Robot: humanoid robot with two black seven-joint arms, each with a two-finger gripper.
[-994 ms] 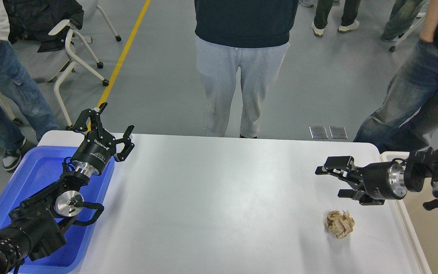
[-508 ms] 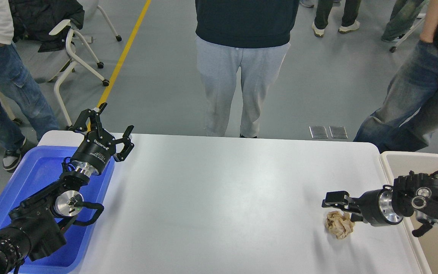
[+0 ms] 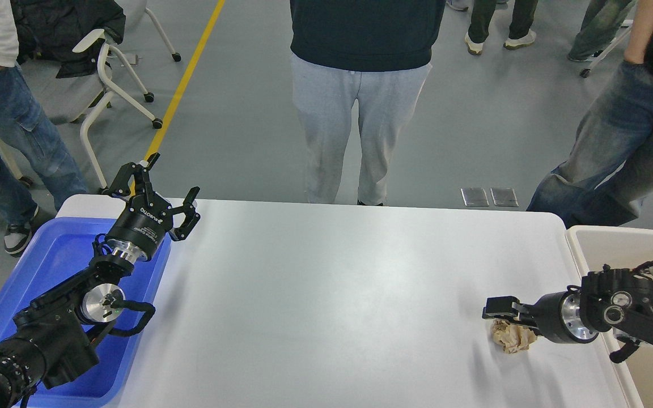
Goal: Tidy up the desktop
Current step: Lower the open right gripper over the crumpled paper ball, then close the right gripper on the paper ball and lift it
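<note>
The white desktop (image 3: 332, 294) fills the middle of the head view. A crumpled brown paper ball (image 3: 512, 338) lies on it near the right edge. My right gripper (image 3: 502, 318) is low, right at the ball. One finger (image 3: 499, 307) lies across the ball's top and the other finger is hidden, so I cannot tell how the jaws stand. My left gripper (image 3: 173, 177) is open and empty. It is raised over the far left corner of the desktop, above the edge of the blue tray (image 3: 49, 266).
A beige bin (image 3: 615, 241) stands off the desktop's right edge, under my right arm. A person in grey trousers (image 3: 360, 124) stands at the far edge. Other people and a chair (image 3: 105, 73) are behind on the grey floor.
My right gripper has come down and toward me, from above the desktop's right side to the paper ball. The left arm has not moved.
</note>
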